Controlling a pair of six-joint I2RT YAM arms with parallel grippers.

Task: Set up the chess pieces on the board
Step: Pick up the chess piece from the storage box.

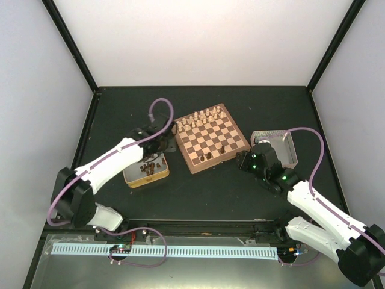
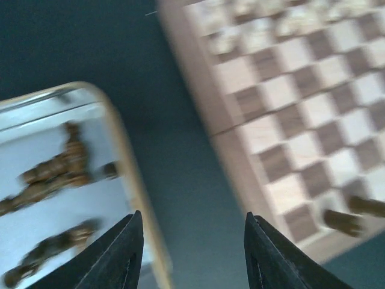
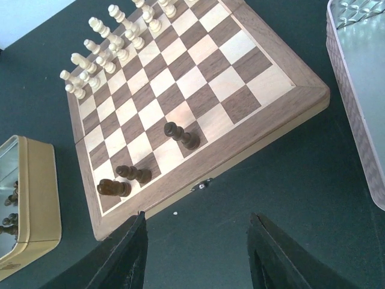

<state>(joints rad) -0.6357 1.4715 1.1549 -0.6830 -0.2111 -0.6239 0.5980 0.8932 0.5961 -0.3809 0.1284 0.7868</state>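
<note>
Dark-brown chess pieces [image 1: 147, 167] lie in a loose heap inside a yellow tin [image 1: 147, 180] on the left of the counter [image 1: 210, 192], just beside the chessboard's left edge. The left wrist view shows them only as blurred brown shapes on the tin's pale floor, so I cannot tell which pieces they are.

Three more dark pieces [image 3: 182, 135] are on the chessboard [image 1: 218, 133]. All three sit in the two rows nearest the arms. Two are close together by the near left corner and the third is a few squares to their right. They appear upright.

Cream chessmen [image 3: 108, 45] fill the two far rows.

A grey metal tin [image 1: 289, 150] sits on the counter off the board's right corner, apart from it.

The left claw [image 2: 192, 217] hangs over the strip of bare counter between the yellow tin and the board. Its jaws stand moderately apart with nothing between them, one finger over the tin's rim.

The right claw [image 3: 198, 217] hovers over the counter just off the board's near edge, between the board and the grey tin. Its jaws are likewise parted and hold nothing.
</note>
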